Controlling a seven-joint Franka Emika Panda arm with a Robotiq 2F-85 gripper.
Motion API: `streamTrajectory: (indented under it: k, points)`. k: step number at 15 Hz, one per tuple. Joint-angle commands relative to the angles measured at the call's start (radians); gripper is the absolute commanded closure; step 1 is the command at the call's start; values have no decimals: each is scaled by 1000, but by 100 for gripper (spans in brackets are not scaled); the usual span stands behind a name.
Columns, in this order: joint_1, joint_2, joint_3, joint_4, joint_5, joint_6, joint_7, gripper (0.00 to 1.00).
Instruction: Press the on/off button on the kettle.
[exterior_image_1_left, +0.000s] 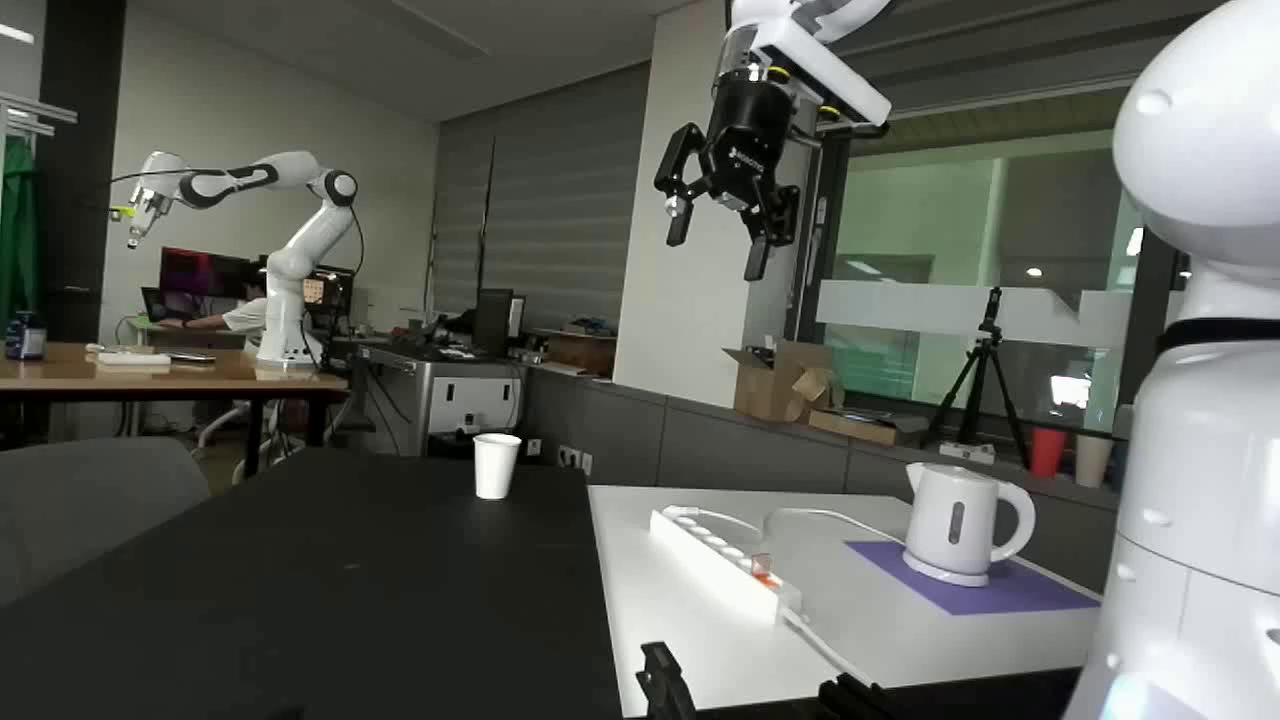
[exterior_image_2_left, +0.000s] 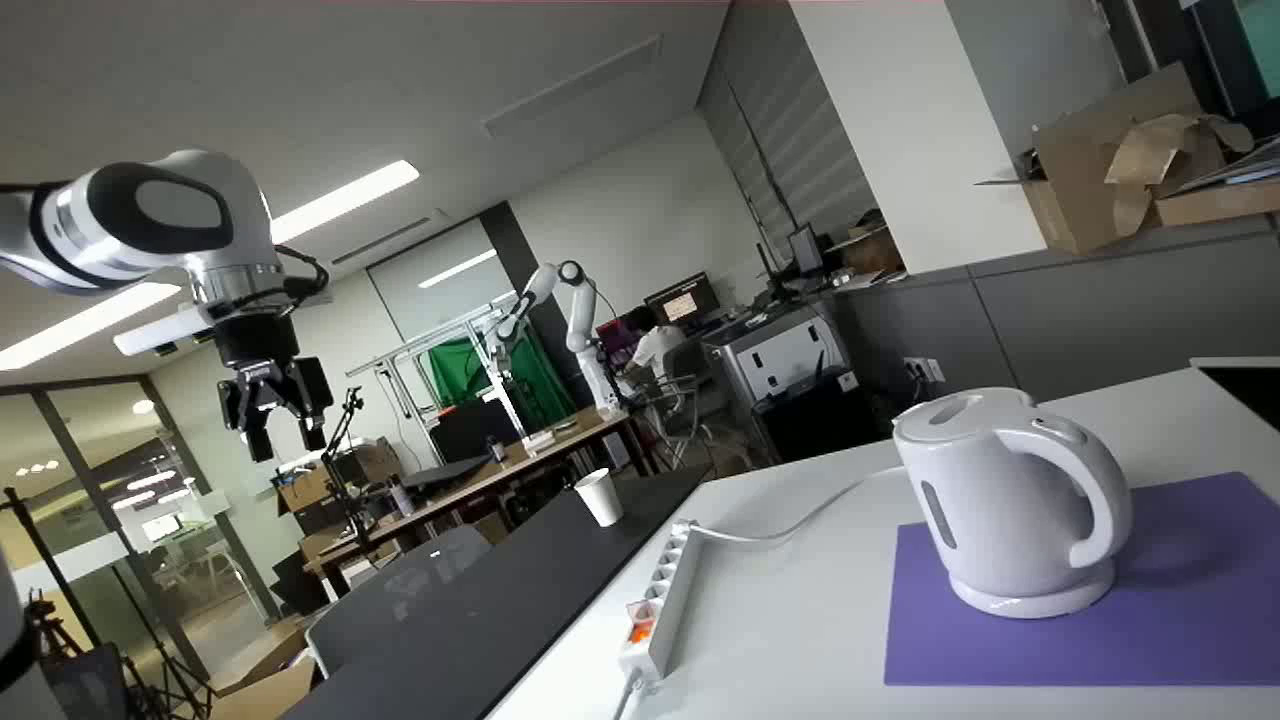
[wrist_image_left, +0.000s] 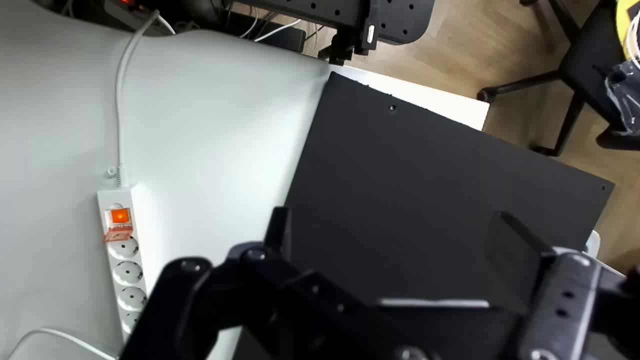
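Note:
The white kettle (exterior_image_1_left: 948, 525) stands upright on a purple mat in both exterior views; it also shows (exterior_image_2_left: 1005, 510) with its loop handle facing right. A small oval part (exterior_image_2_left: 1060, 430) shows at the top of the handle; I cannot tell whether it is the on/off button. The kettle is out of the wrist view. My gripper (exterior_image_1_left: 717, 250) is open and empty, high in the air and well away from the kettle. In the wrist view the spread fingers (wrist_image_left: 390, 217) have the black tabletop and part of the white table below them. It also shows in an exterior view (exterior_image_2_left: 287, 442).
A white power strip (exterior_image_1_left: 715, 570) with a lit orange switch (wrist_image_left: 120, 216) lies on the white table, with cords running from it. The purple mat (exterior_image_2_left: 960, 655) lies under the kettle. A white cup (exterior_image_1_left: 495, 466) stands on the black table (exterior_image_1_left: 350, 600). A tripod (exterior_image_1_left: 980, 375) stands by the window.

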Motion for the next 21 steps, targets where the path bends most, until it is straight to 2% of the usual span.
streamTrajectory:
  k: [1, 14, 17, 21]
  points:
    - [-7, 0, 6, 2, 3, -3, -3, 0]
    - [-7, 0, 6, 2, 3, -3, -3, 0]
    - [-99, -2, -12, -22, -94, 94, 29, 0]
    - [-264, 65, -99, -33, -236, 233, 37, 0]
